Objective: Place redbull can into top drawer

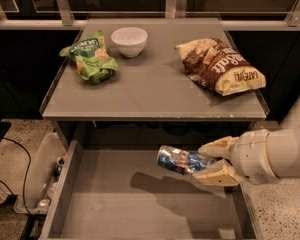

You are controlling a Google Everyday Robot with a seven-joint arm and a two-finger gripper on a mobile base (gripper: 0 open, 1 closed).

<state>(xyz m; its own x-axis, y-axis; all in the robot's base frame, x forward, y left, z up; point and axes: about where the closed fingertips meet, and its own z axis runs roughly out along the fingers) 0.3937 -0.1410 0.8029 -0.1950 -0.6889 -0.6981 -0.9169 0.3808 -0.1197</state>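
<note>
Redbull can point(182, 160) horizontal, free end pointing left, clamped in fingers point(217, 174), over top drawer point(100, 206)

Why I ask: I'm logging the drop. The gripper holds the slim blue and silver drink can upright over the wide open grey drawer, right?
Not upright: the camera view shows the gripper holding the slim blue and silver drink can on its side, free end pointing left. The rest stands: it is over the wide open grey drawer.
</note>
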